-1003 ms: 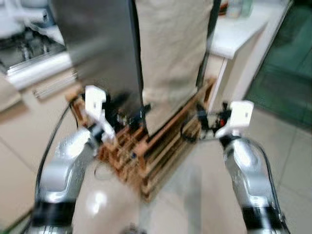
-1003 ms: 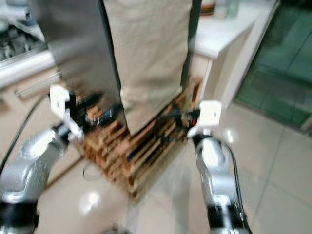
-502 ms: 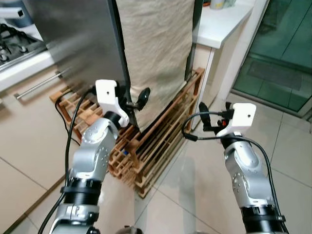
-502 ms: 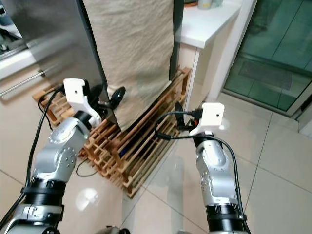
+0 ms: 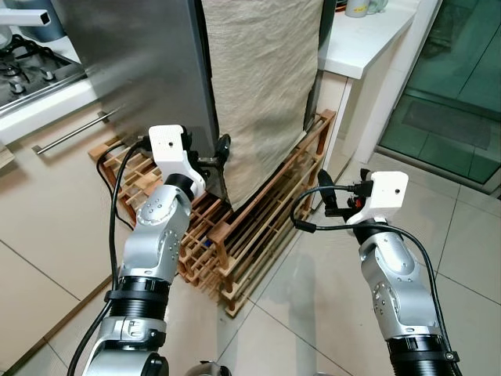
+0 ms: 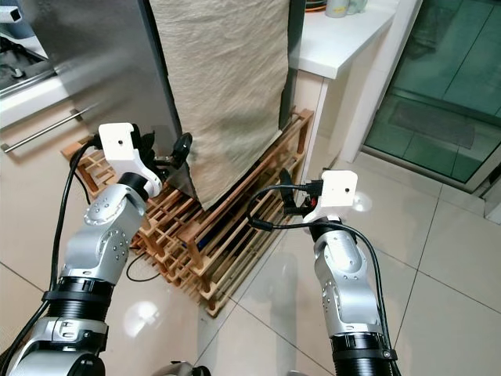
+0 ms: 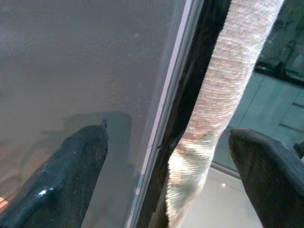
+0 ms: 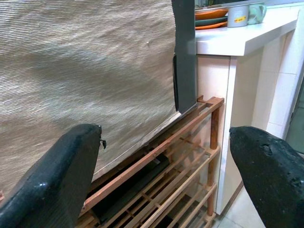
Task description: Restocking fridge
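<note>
Standing at the far left is a hob [image 5: 31, 66] set in a pale worktop [image 5: 47, 106], with a long metal drawer handle [image 5: 74, 131] on the cabinet front below it. Next comes the fridge [image 5: 141, 70], a tall steel-grey box resting on a wooden slatted rack [image 5: 258, 227] that sits on the tiled floor [image 5: 470, 235]. A beige cloth [image 5: 262, 86] hangs down the fridge's front, from above the frame to just over the rack's top rail.

The left gripper [image 5: 219, 153] is raised against the fridge's lower corner, right at the vertical edge where the steel side meets the cloth. Its jaws are spread: in the left wrist view one finger [image 7: 66, 180] lies in front of the steel panel and the other sits beyond the cloth's edge [image 7: 213, 109], with the dark door seam between them. Whether either finger touches the fridge cannot be told.

The right gripper [image 5: 325, 196] hovers lower and to the right, beside the rack's right end and apart from the cloth, jaws spread wide with nothing between them.

Right of the fridge, a white counter [image 5: 368, 47] carries a mug [image 8: 237, 15] and stacked plates [image 8: 210, 18] at its far edge. A dark green glass door [image 5: 462, 86] closes the right side.
</note>
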